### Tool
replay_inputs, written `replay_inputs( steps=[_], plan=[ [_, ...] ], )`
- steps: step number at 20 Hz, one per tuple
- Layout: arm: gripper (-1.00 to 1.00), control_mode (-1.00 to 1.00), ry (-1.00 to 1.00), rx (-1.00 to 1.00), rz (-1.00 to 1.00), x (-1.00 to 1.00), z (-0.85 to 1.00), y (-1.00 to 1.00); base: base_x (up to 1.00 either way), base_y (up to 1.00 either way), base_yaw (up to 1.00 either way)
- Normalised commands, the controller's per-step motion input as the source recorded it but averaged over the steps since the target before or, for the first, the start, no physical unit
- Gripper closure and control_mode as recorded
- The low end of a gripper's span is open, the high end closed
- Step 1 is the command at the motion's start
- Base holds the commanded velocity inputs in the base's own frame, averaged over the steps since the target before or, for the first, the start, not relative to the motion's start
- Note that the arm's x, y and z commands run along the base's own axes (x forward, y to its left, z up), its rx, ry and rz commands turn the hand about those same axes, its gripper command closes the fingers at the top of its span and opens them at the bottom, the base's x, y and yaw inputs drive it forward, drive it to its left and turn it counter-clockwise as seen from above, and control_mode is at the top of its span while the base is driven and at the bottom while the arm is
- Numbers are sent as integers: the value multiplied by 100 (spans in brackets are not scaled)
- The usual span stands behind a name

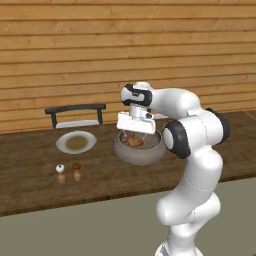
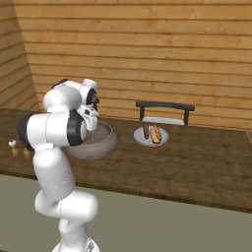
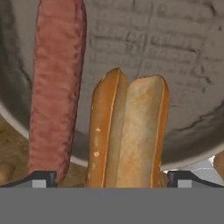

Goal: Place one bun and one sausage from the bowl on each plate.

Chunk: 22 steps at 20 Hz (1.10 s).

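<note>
Here, reaches forward from the base and down over the bowl (image 1: 150,152), with the claw (image 1: 133,134) just above the food inside it. Holds the claw apart: in the hand view, shows one dark fingertip (image 3: 43,178) at the lower left and the other at the lower right, well separated and clamped on nothing. Straddles the bun (image 3: 129,131), which lies lengthwise between the two tips on the grey floor of the bowl, split side up, pale inside with an orange-brown crust. Shows the right tip just beside the bun's edge; cannot tell whether touching. Shows the sausage (image 3: 57,87) lying parallel to the bun on its left, close beside it with a narrow gap between, its near end by the left tip.

On the bench (image 1: 30,190), left of the bowl in the left base view, shows the olive-centred plate (image 1: 76,142) with nothing on it. Nearer the front edge, shows two small shakers (image 1: 68,173) standing upright side by side. Behind that plate, shows a dark chair (image 1: 75,115) against the wooden wall.

In the right base view, right of the bowl, shows the second plate (image 2: 150,142) carrying a plated sausage (image 2: 146,130) and a plated bun (image 2: 156,134), side by side and close together.
</note>
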Motion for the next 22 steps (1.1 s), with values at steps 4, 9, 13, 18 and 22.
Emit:
replay_inputs(
  steps=[4, 9, 13, 18, 22],
  plan=[
    [-100, -100, -2, 0, 0, -23, -3, -27, 0, 0, 0],
    [-100, -100, -1, 1, 0, -4, 0, -4, 0, 0, 0],
    [-100, -100, -7, 0, 0, -6, 0, 0, 0, 0, 0],
    [-100, -100, -17, 0, 0, -1, -1, 7, 0, 0, 0],
    [-100, -100, -20, 0, 0, -1, -17, 2, 0, 0, 0]
  ],
)
